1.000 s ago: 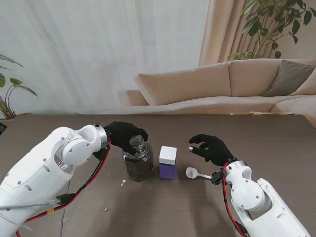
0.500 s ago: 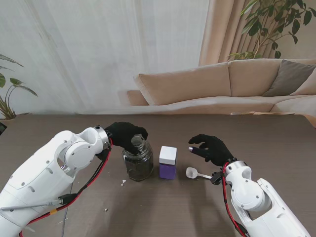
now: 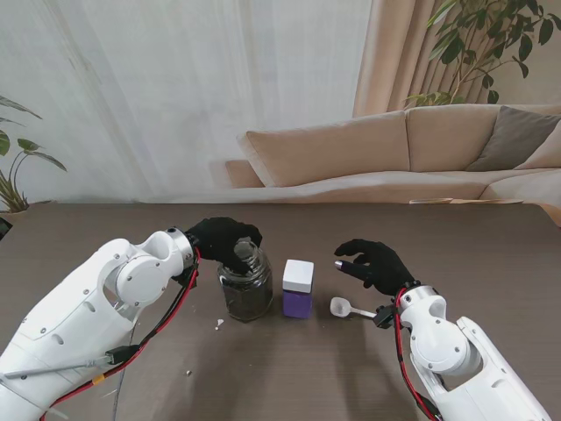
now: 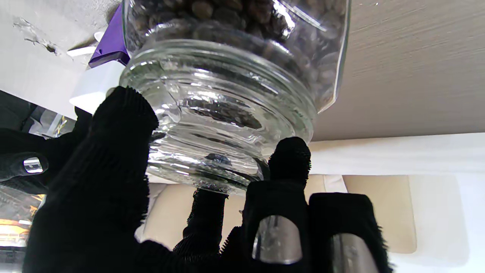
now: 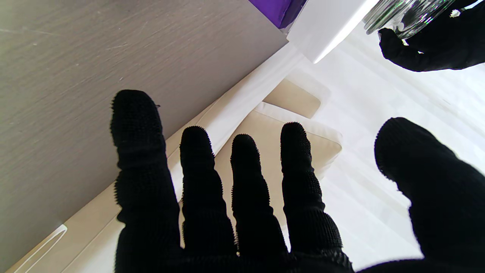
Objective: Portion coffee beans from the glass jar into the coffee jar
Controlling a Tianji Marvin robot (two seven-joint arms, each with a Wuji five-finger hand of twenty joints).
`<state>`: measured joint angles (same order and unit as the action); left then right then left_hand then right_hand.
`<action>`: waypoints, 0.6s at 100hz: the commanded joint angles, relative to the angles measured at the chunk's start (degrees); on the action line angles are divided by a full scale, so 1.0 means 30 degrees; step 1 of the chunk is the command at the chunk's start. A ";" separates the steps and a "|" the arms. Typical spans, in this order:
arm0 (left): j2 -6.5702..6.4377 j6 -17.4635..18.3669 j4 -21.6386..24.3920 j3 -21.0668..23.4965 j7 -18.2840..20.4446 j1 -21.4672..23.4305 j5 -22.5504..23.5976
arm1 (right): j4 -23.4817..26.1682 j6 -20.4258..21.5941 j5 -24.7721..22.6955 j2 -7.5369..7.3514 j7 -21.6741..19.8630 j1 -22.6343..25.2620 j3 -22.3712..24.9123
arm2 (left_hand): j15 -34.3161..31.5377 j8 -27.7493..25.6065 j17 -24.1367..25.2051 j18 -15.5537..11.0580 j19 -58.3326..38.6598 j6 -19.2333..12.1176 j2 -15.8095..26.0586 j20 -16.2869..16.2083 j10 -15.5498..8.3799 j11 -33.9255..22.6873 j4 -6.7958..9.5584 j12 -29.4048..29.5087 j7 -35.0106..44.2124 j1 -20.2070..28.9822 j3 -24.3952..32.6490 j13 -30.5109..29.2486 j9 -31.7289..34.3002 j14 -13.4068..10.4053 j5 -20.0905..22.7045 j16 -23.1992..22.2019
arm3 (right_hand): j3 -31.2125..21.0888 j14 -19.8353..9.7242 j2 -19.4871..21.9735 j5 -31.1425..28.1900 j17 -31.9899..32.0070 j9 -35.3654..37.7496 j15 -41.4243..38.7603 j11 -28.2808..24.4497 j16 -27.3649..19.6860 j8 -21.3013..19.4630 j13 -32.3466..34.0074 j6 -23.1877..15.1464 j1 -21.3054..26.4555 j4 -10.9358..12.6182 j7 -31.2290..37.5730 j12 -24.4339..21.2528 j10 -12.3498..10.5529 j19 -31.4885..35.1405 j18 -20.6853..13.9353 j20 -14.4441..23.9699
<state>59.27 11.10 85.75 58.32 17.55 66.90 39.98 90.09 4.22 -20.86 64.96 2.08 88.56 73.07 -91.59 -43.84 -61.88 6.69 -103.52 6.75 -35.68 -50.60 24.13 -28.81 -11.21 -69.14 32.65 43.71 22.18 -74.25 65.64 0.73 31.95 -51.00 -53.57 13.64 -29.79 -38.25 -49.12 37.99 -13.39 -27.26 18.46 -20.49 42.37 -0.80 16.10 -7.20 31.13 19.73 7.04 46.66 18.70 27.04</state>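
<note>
A clear glass jar (image 3: pixel 244 285) of dark coffee beans stands on the table, with a clear glass lid on its mouth. My left hand (image 3: pixel 221 239) is closed around the lid's knob, with the thumb on one side and fingertips (image 4: pixel 290 155) on the other. Right beside the jar stands the coffee jar, a purple box with a white lid, also seen as a purple corner (image 5: pixel 278 9) in the right wrist view. A small white scoop (image 3: pixel 342 307) lies to its right. My right hand (image 3: pixel 375 263) hovers open above the table by the scoop, fingers spread (image 5: pixel 242 178), holding nothing.
The brown wooden table (image 3: pixel 491 254) stretches to both sides. A few light crumbs (image 3: pixel 218 324) lie near the glass jar. A beige sofa (image 3: pixel 394 153) and potted plants (image 3: pixel 478 39) stand beyond the far edge.
My left arm has shifted slightly to the right and its fingers have settled closer on the glass jar's lid. The right hand has stayed still.
</note>
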 commanded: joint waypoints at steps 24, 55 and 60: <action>0.0244 -0.0621 0.0394 0.0271 0.0218 0.0094 -0.0304 | 0.0010 -0.0097 0.0093 0.0038 -0.0328 0.0041 -0.0074 | -0.1884 -0.0782 -0.0664 -0.0866 -0.5486 0.0499 0.1478 -0.0496 -0.5336 0.0676 0.0506 0.3036 0.9738 0.5056 0.5350 0.0452 0.2566 -0.0028 0.3200 0.0269 | -0.0029 -0.0021 0.0338 -0.0420 1.0611 0.0261 0.0145 0.0137 0.0122 -0.0308 -0.0066 0.0078 -0.0182 0.0485 -0.0162 0.0104 0.0287 0.0207 0.0330 0.0540; 0.0218 -0.1019 0.1216 0.0651 0.0556 -0.0154 -0.0040 | -0.0013 -0.0126 0.0162 0.0032 -0.0401 0.0014 -0.0089 | -0.1880 -0.0764 -0.0656 -0.0798 -0.5486 0.0545 0.1439 -0.0550 -0.5343 0.0709 0.0443 0.3154 0.9803 0.4960 0.5461 0.0461 0.2572 0.0146 0.3199 0.0346 | -0.0030 -0.0009 0.0365 -0.0419 1.0632 0.0266 0.0148 0.0138 0.0122 -0.0311 -0.0073 0.0093 -0.0191 0.0483 -0.0175 0.0101 0.0335 0.0191 0.0345 0.0546; 0.0204 -0.1024 0.1301 0.0685 0.0663 -0.0203 -0.0034 | -0.0017 -0.0133 0.0170 0.0032 -0.0405 0.0010 -0.0091 | -0.1883 -0.0751 -0.0656 -0.0802 -0.5486 0.0504 0.1431 -0.0541 -0.5352 0.0712 0.0439 0.3165 0.9786 0.4945 0.5455 0.0461 0.2562 0.0146 0.3190 0.0351 | -0.0029 -0.0018 0.0369 -0.0405 1.0631 0.0285 0.0154 0.0127 0.0120 -0.0309 -0.0090 0.0095 -0.0194 0.0483 -0.0182 0.0104 0.0315 0.0191 0.0340 0.0548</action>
<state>59.68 8.10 88.27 59.82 18.17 67.20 39.76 90.05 3.93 -20.45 64.96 1.75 88.49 72.97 -91.91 -43.28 -61.92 6.69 -103.64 6.91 -38.27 -51.28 24.13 -24.90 -12.40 -60.06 32.83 44.52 22.28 -74.36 66.25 0.76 34.14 -50.34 -53.57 13.64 -29.80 -38.25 -49.12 37.99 -13.39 -27.26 18.46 -20.49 42.37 -0.75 16.10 -7.20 31.13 19.73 7.06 46.66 18.70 27.05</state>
